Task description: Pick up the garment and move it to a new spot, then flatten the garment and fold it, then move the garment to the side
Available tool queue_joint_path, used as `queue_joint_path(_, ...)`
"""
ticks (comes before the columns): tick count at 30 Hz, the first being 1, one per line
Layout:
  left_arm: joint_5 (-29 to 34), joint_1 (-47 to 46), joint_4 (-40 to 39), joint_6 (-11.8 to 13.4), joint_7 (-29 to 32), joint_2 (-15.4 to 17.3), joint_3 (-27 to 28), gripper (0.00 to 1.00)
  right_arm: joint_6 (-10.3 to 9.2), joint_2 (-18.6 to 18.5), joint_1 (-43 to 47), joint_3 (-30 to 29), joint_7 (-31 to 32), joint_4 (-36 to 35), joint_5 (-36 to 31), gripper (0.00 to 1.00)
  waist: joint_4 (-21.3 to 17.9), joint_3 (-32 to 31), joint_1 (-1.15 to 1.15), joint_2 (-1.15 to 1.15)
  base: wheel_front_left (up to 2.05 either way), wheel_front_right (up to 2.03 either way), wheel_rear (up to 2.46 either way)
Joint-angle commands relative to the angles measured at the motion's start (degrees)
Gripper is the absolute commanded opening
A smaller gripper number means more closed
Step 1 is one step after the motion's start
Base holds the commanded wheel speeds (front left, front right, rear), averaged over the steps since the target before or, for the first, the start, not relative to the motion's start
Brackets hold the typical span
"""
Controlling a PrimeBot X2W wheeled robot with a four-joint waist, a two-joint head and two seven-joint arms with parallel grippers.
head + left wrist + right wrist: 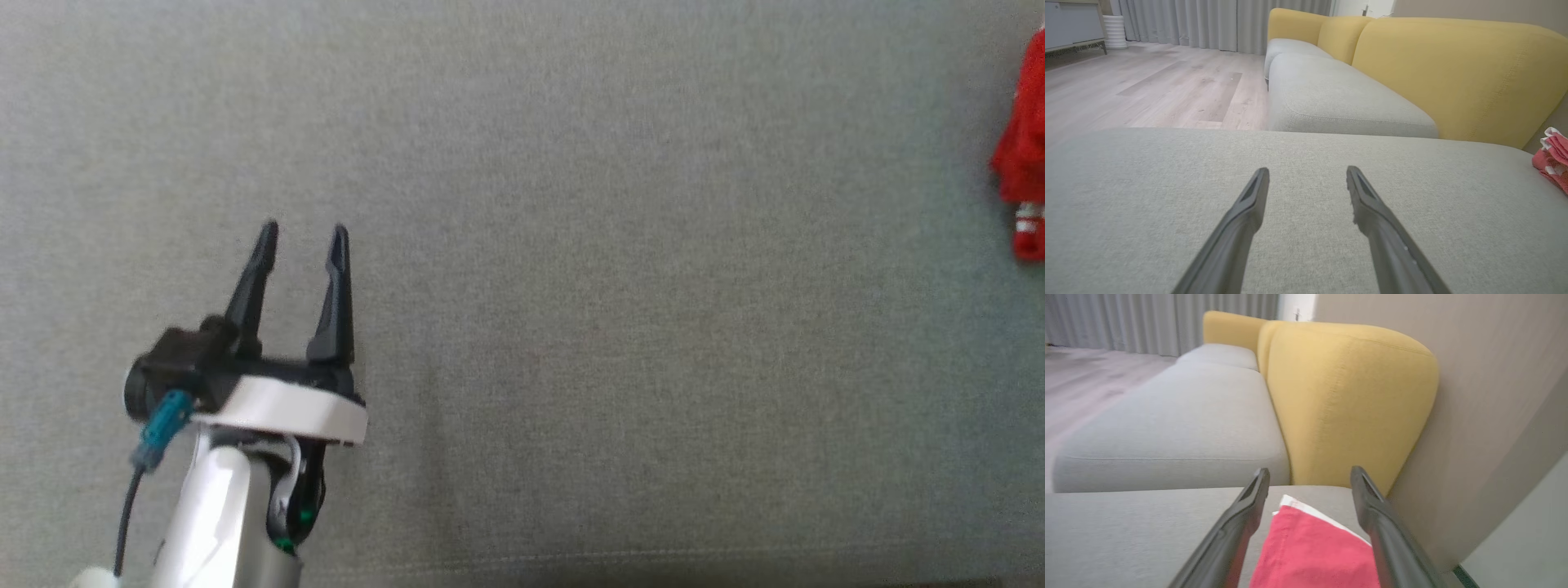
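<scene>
**Left tool.** The left tool (304, 229) sits at the lower left of the head view, above the grey seat cushion (612, 286) of a sofa. Its two dark fingers (255, 278) stand apart and point up the view: the tool is released and nothing lies between the jaws. In the left wrist view the left tool (1307, 169) shows the same spread, with bare cushion fabric under and ahead of it.

**Right tool.** In the right wrist view the right tool (1310, 470) is also released, with its fingers (1237, 522) wide apart. The fabric lies below the gap between them. Contact between fingers and fabric cannot be determined.

**Garment.** The garment (1310, 551) is red with a white edge. It lies on the seat cushion close to the yellow backrest (1347, 396) and near the beige wall (1494, 375). In the head view the garment (1024, 163) is at the far right edge, well apart from the left tool. In the left wrist view the garment (1553, 163) shows at the right edge, at the foot of the backrest.

**Surroundings.** A pale wood floor (1147, 81) and grey curtains (1208, 20) lie beyond the sofa.
</scene>
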Motion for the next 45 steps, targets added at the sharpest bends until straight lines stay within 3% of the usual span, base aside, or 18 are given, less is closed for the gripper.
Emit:
queue_joint_path(1, -0.6, 0.1, -1.1, 0.8, -0.3, 0.5, 2.2, 1.00, -0.04, 1.4, 2.5, 1.6, -1.6, -4.2, 0.5, 1.00, 0.6, -2.6, 0.00, 0.00, 0.00, 0.00, 0.00)
queue_joint_path(10, 1.0, 3.1, 2.3, 2.7, -0.3, 0.5, 3.7, 1.00, -0.04, 10.5, 18.6, 9.1, -8.6, -12.7, 1.1, 1.00, 1.2, -8.7, 0.00, 0.00, 0.00, 0.00, 0.00)
queue_joint_path(17, 2.3, 5.2, 4.9, 2.3, -0.3, 0.5, 4.0, 1.00, -0.04, 14.0, 28.6, 12.3, -16.6, -11.1, 2.6, 1.00, 1.0, -12.2, 0.00, 0.00, 0.00, 0.00, 0.00)
queue_joint_path(27, 2.7, 9.7, 6.3, 1.9, -0.3, 0.5, 5.8, 1.00, -0.04, 14.8, 34.4, 15.0, -23.5, -4.1, 2.8, 1.00, -0.3, -16.3, 0.00, 0.00, 0.00, 0.00, 0.00)
queue_joint_path(45, 1.8, 12.9, 5.9, 2.5, -0.3, 0.5, 6.2, 1.00, -0.04, 14.8, 35.8, 18.1, -24.8, -0.9, 4.8, 1.00, 0.4, -19.4, 0.00, 0.00, 0.00, 0.00, 0.00)
